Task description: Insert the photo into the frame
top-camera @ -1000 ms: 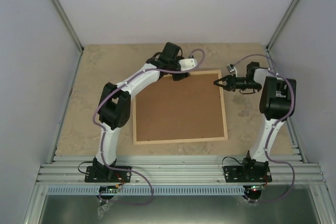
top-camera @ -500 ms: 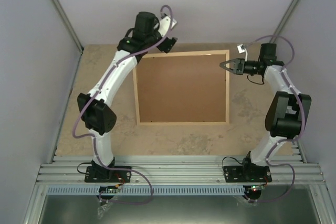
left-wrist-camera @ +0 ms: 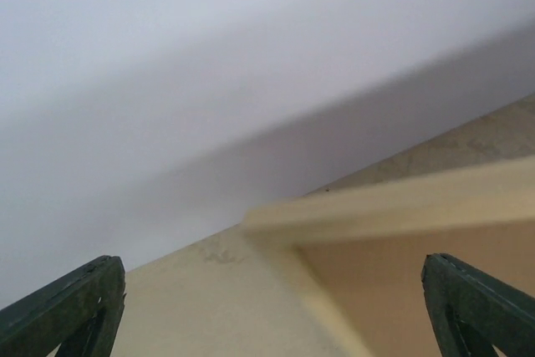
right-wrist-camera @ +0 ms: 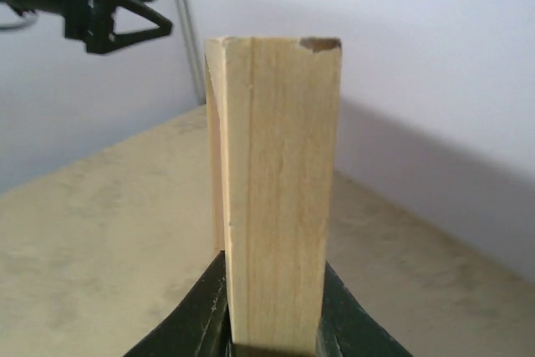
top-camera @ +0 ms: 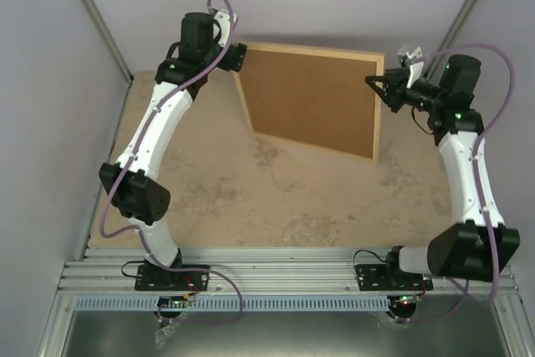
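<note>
We have the pale wooden rectangular frame (right-wrist-camera: 280, 190) tipped up steeply at the far edge of the beige mottled table (top-camera: 251, 198), with its brown backing board (top-camera: 313, 98) facing us. The right gripper (top-camera: 380, 94) is clamped on the frame's right rim, that arm reaching high toward the far right corner. The left gripper (top-camera: 238, 58) hangs wide open just beside the frame's top left corner, its arm stretched long.

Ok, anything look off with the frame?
Yes: the frame is tipped up and skewed, brown backing board facing the top camera, pinched only by the right gripper at its right edge; the left gripper is open beside it.
</note>
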